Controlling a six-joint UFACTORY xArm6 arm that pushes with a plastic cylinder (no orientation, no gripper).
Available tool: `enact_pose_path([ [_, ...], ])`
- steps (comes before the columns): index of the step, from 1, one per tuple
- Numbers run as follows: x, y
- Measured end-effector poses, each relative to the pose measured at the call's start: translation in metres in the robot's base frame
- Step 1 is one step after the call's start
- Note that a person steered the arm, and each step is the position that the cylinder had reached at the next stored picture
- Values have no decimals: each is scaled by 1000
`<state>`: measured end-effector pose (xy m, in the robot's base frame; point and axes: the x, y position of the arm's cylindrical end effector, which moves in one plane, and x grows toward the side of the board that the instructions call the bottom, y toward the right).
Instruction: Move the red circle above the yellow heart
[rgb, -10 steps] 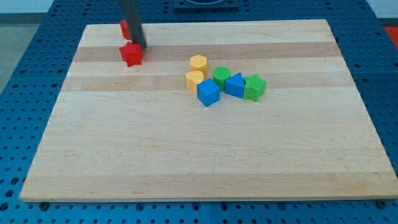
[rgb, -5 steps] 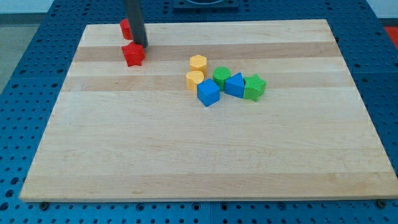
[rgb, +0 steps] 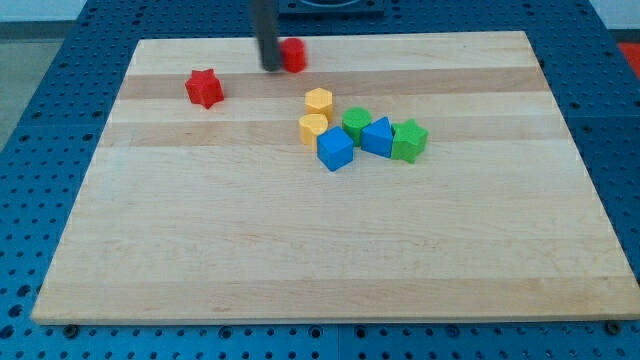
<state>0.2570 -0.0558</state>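
1. My tip (rgb: 270, 68) sits near the view's top edge of the desk (rgb: 330, 250), touching or just beside the left side of the red circle (rgb: 292, 55); the rod looks blurred.
2. The arm has no gripper, only the rod, so nothing is grasped.
3. The red circle lies near the view's top, above and slightly left of the yellow blocks, well apart from them.
4. The red star (rgb: 204, 88) lies alone toward the view's left, apart from my tip.
5. Two yellow blocks sit near the middle: the yellow hexagon (rgb: 318, 101) and, just below it, the yellow heart (rgb: 313, 128); the two look close or touching.
6. The blue cube (rgb: 335, 149) touches the yellow heart at its lower right.
7. To the right, the green circle (rgb: 356, 123), blue triangle (rgb: 377, 136) and green star (rgb: 409, 140) form a tight row.
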Motion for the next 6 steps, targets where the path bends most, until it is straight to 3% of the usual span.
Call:
enact_pose_path([
  [1, -2, -15],
  [2, -38, -23],
  [3, -33, 26],
  [5, 72, 58],
  [6, 82, 53],
])
